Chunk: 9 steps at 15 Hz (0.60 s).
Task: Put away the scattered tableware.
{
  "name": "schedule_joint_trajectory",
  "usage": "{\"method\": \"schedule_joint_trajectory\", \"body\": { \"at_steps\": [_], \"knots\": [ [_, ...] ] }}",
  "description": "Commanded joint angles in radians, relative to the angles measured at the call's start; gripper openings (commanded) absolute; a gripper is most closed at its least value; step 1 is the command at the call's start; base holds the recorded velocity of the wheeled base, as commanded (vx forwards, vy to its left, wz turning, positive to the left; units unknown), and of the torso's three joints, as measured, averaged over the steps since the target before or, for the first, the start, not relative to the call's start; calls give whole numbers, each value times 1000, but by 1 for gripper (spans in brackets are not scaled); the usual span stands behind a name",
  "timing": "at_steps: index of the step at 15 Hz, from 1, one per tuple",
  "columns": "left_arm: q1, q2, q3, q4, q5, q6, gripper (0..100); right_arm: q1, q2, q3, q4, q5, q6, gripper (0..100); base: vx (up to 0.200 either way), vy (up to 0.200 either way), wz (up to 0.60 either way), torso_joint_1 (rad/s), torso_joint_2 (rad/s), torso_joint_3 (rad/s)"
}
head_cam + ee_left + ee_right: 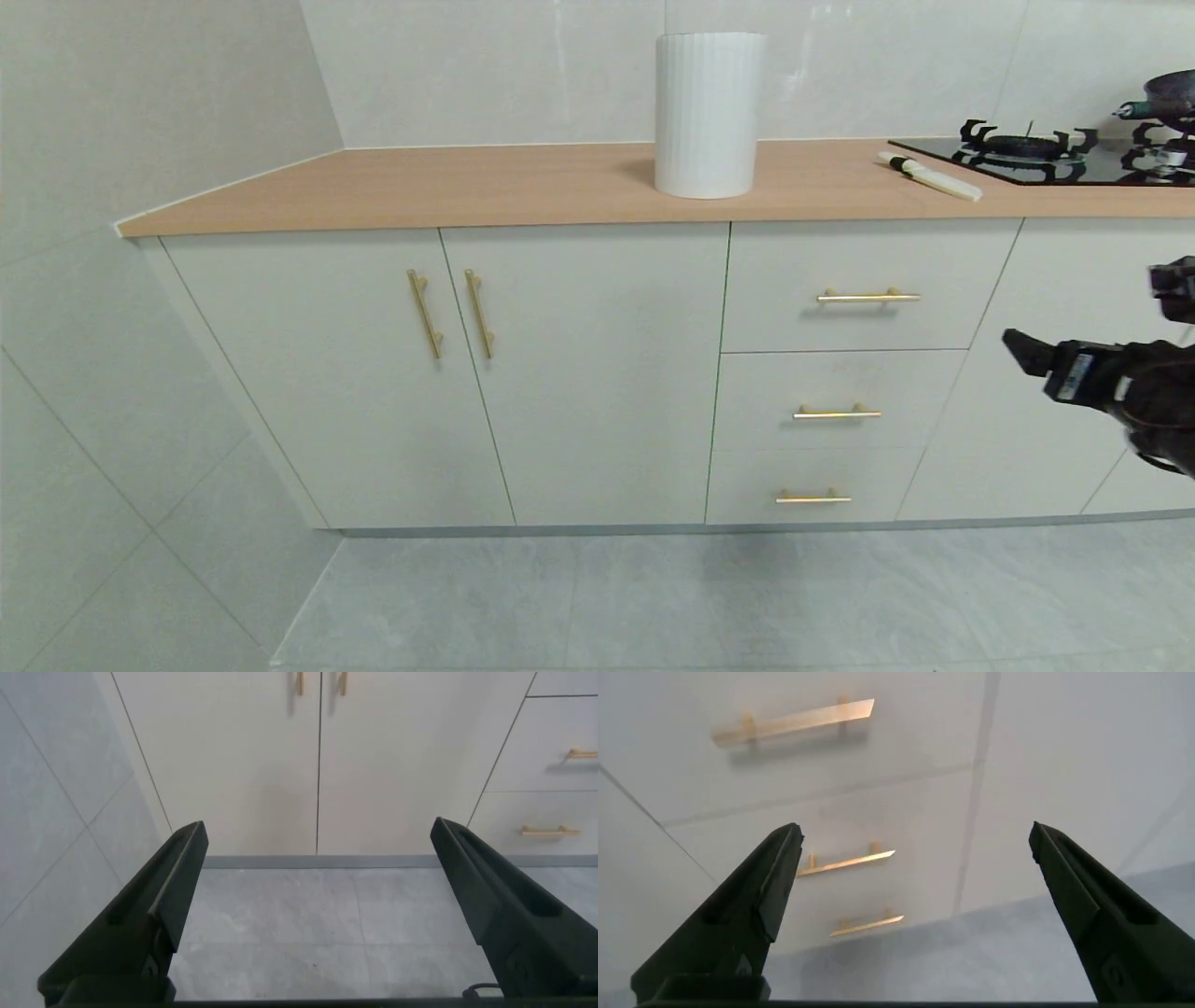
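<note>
The tableware in sight is a long, slim cream-coloured knife point(929, 175) with a dark band near one end. It lies flat on the right part of the countertop point(467, 187), just left of the gas hob point(1027, 154). The countertop is a smooth, light wood-grain slab running along the tiled wall. To the knife's left, well apart from it, stands a tall white cylinder point(706, 114) with fine vertical ribs, upright and matte. The hob is glossy black glass with black pan supports, and a dark pot point(1172, 93) sits at its far right edge.

Below the countertop are flat, pale cabinet fronts. Under the cylinder's right side is a stack of three drawers with thin brass bar handles: top point(868, 297), middle point(837, 413) and bottom point(812, 498). Left of them are two cupboard doors point(373, 392) with upright brass handles set side by side. The floor point(653, 607) is large grey stone-look tile.

The right gripper point(915, 831) hangs in front of the cabinets, right of the drawer stack, its black tapered fingers spread wide and holding nothing. A small pale label on its body is too small to read. The left gripper point(318, 826) is low over the floor, facing the cupboard doors, its fingers likewise spread wide and empty.
</note>
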<state>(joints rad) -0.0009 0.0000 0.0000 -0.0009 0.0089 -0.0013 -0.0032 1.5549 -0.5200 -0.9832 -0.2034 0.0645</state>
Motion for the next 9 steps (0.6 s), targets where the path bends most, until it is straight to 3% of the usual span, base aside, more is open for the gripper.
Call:
{"method": "schedule_joint_trajectory", "body": {
  "at_steps": [1, 2, 5, 9],
  "knots": [
    [1, 2, 0, -1, 0, 0, 100, -15, -616, 244, 182, -14, -78, 100, 0, 0, 0, 0, 0, 0],
    [1, 2, 0, 1, 0, 0, 100, -15, -723, 255, 290, -8, -78, 100, 0, 0, 0, 0, 0, 0],
    [1, 2, 0, -1, 0, 0, 100, -12, -1161, 229, 828, -4, -80, 100, 0, 0, 0, 0, 0, 0],
    [1, 2, 0, -1, 0, 0, 100, -14, -1429, 201, 1089, -16, -80, 100, 0, 0, 0, 0, 0, 0]
  ]
}}
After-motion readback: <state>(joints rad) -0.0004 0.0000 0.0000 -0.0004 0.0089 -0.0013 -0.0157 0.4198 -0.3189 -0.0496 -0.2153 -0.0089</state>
